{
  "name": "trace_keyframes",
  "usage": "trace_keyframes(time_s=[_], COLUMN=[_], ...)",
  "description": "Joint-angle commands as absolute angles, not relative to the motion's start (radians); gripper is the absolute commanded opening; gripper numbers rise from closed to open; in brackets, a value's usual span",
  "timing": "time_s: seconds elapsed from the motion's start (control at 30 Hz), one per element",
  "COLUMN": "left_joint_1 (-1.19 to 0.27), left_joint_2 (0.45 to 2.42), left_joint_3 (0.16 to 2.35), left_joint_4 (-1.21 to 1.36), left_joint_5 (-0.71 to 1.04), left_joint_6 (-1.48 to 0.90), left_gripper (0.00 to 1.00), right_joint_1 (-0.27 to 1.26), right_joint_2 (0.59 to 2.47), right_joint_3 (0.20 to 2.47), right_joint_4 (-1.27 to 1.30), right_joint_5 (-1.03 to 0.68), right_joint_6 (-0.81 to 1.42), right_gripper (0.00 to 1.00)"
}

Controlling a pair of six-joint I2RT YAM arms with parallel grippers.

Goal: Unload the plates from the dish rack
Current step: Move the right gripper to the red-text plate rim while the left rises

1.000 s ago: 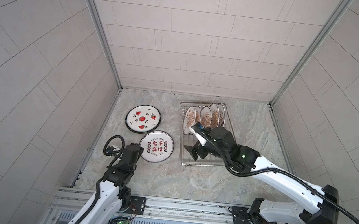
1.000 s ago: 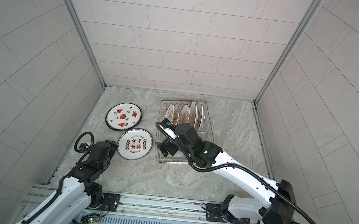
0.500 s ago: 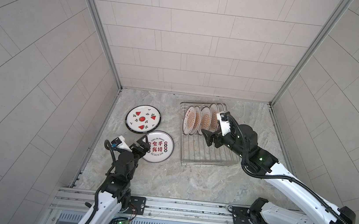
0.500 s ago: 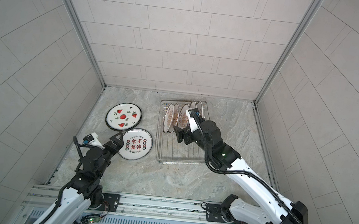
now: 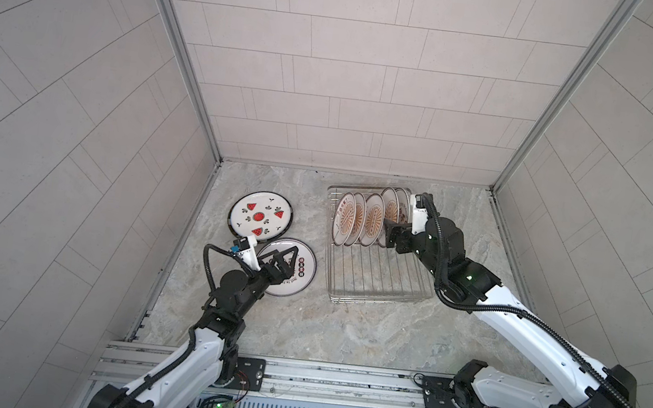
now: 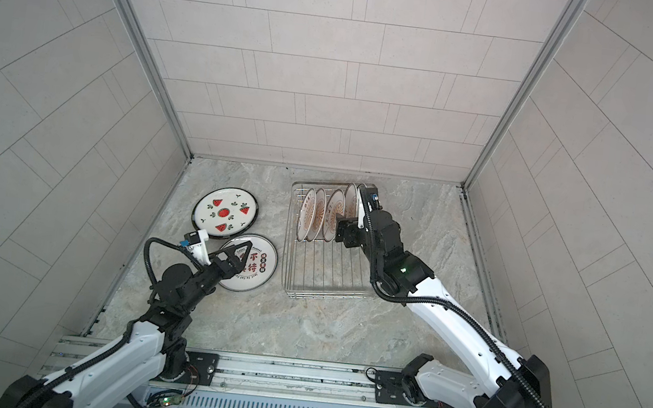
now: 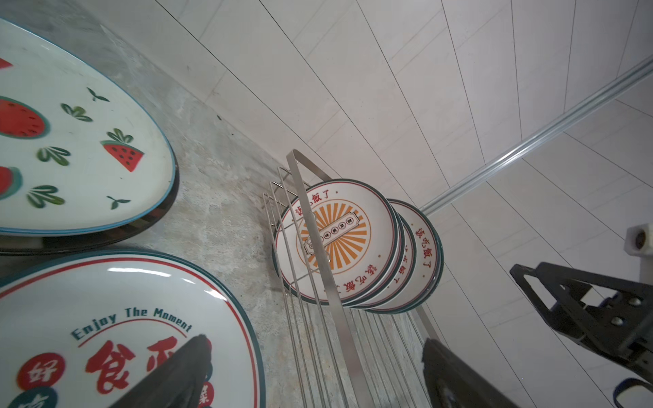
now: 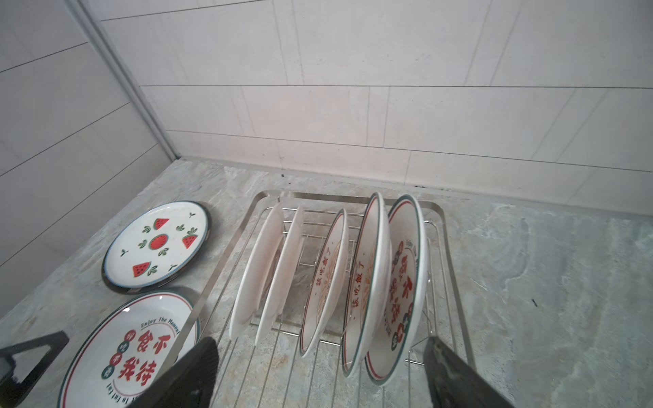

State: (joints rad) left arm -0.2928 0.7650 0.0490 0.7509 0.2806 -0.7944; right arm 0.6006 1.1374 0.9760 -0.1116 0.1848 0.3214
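The silver wire dish rack (image 5: 381, 278) (image 6: 325, 272) stands right of centre, with several plates (image 5: 357, 220) (image 6: 317, 214) (image 8: 328, 272) upright on edge at its far end. Two more plates lie flat to its left: a watermelon plate (image 5: 259, 217) (image 6: 224, 213) (image 7: 77, 141) (image 8: 157, 243) and a red-character plate (image 5: 299, 283) (image 6: 262, 277) (image 7: 106, 318) (image 8: 120, 356). My right gripper (image 5: 394, 236) (image 6: 345, 230) (image 8: 318, 372) is open, just in front of the nearest upright plates and touching none. My left gripper (image 5: 280, 264) (image 6: 232, 260) (image 7: 318, 374) hovers open over the red-character plate.
Tiled walls close in the marble counter (image 5: 344, 324) on three sides. A metal rail (image 5: 297, 373) runs along the front edge. A darker rim shows under the watermelon plate. The rack's near half holds only bare wire bars (image 8: 268, 371).
My right gripper went from the rack's near left part back to the upright plates. The left gripper reached forward and right until it stood over the red-character plate.
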Motion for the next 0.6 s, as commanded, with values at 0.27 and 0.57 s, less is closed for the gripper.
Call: trace_keyframes(time_s=[0.27,0.57], left_joint_1=[-0.399,-0.419], left_joint_2=[0.893,0.850], left_joint_3=[0.138,0.114], left_joint_4=[0.912,0.901], left_joint_5=[0.389,0.324], left_joint_6=[-0.672,-0.668], left_gripper=[1.00,1.00], right_joint_1=[0.493,0.444], right_joint_2=[1.285,1.431], right_joint_3=[1.139,1.234], right_joint_4=[-0.275,-0.351], right_joint_5=[0.259,0.201], right_joint_6=[0.363,0.357], right_gripper=[0.54,0.42])
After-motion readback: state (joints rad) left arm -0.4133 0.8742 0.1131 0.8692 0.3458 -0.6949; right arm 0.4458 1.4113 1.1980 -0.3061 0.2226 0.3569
